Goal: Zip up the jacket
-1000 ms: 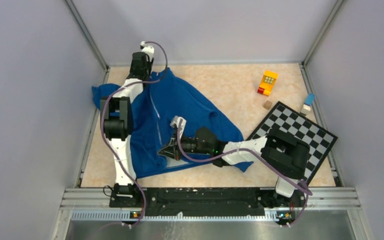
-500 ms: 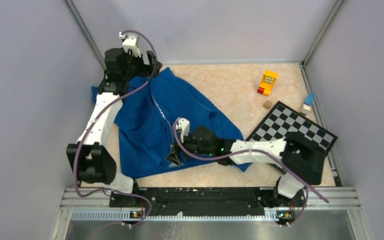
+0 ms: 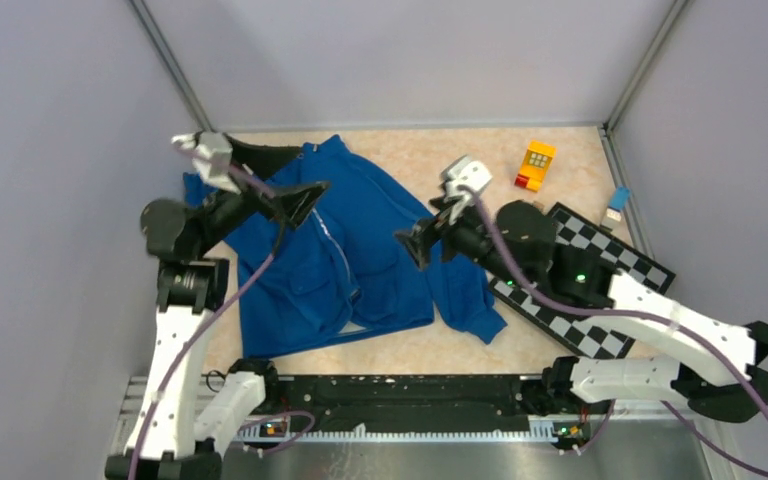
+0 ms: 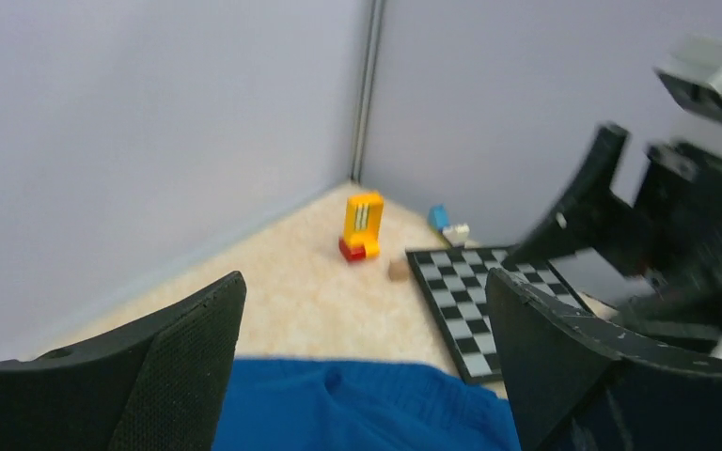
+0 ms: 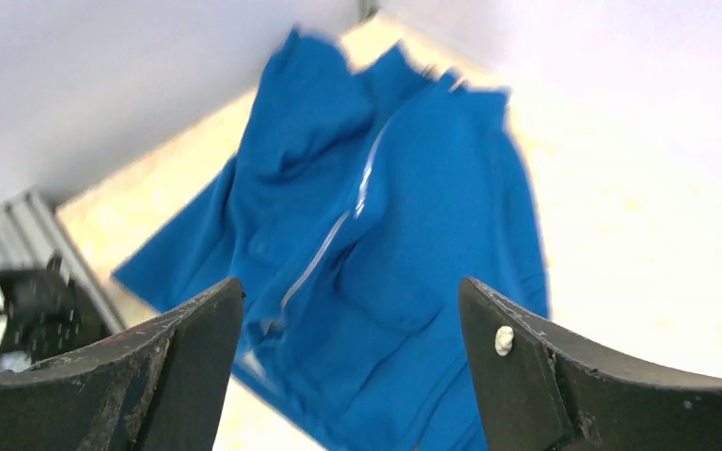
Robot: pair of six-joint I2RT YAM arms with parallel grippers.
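The blue jacket (image 3: 370, 235) lies spread on the left half of the table, collar toward the back. Its pale zipper line (image 3: 338, 255) runs down the front, and a strip of pale lining (image 3: 368, 326) shows at the hem. My left gripper (image 3: 312, 168) hangs open and empty above the collar end. In the left wrist view the left gripper (image 4: 367, 282) has blue fabric (image 4: 367, 404) low between its fingers and the table and walls beyond. My right gripper (image 3: 415, 245) is raised over the jacket's right side, open and empty. The right wrist view looks between the wide-apart fingers of the right gripper (image 5: 350, 282) down onto the jacket (image 5: 432, 216) and zipper (image 5: 338, 225).
A checkerboard (image 3: 600, 270) lies at the right, partly under my right arm. A yellow-and-red block (image 3: 535, 165) and a small blue-and-white piece (image 3: 617, 203) sit near the back right. A small wooden cube (image 4: 397, 271) rests by the board. Grey walls enclose the table.
Both grippers opened and let go of the jacket. The left arm swung up and back from the collar, the right arm lifted from the hem toward the right. The jacket settled flatter.
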